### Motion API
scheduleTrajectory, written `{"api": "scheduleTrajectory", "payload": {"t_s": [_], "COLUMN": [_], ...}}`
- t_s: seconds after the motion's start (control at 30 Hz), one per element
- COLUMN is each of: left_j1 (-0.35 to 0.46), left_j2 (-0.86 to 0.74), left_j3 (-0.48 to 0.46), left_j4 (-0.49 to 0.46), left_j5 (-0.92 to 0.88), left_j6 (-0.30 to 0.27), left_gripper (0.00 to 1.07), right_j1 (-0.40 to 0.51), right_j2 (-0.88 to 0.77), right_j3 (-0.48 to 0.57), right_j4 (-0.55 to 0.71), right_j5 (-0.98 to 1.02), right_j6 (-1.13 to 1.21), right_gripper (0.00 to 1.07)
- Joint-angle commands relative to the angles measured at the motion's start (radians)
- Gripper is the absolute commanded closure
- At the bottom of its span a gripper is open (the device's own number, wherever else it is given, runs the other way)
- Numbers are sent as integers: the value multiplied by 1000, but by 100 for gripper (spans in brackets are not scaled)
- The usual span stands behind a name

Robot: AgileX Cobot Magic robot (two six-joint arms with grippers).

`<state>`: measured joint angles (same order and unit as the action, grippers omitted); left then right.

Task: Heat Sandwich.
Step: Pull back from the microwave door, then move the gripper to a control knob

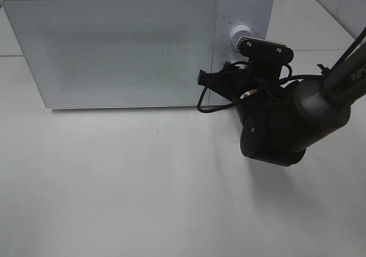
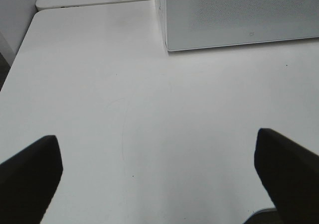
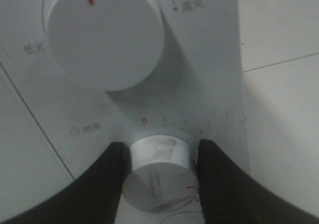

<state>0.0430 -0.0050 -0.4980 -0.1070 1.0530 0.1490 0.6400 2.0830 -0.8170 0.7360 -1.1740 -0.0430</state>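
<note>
White microwave [image 1: 126,45], right jaws apparently gripping lower knob [image 3: 158,171]

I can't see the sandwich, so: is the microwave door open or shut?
Shut. The door sits flush with the control panel, with no gap showing. Its front is opaque, so what is inside cannot be seen.

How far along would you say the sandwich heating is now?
The microwave door is shut and no sandwich shows, so loading looks done. The right end effector grips the lower timer knob; setting the time seems left. The left end effector hangs open.
</note>
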Motion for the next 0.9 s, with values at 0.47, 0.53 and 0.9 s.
{"api": "scheduleTrajectory", "payload": {"t_s": [0.47,0.53,0.9], "left_j1": [-1,-1,-1], "left_j2": [-26,-26,-26], "left_j3": [3,3,3], "left_j4": [-4,-4,-4], "left_j5": [-12,-12,-12], "left_j6": [0,0,0], "left_gripper": [5,5,5], "right_j1": [-1,-1,-1], "right_j2": [0,0,0], "right_j3": [-9,-9,-9], "right_j4": [-74,-75,-74], "right_j5": [-50,-50,-77], "right_j6": [695,735,1115], "right_gripper": [104,104,104]}}
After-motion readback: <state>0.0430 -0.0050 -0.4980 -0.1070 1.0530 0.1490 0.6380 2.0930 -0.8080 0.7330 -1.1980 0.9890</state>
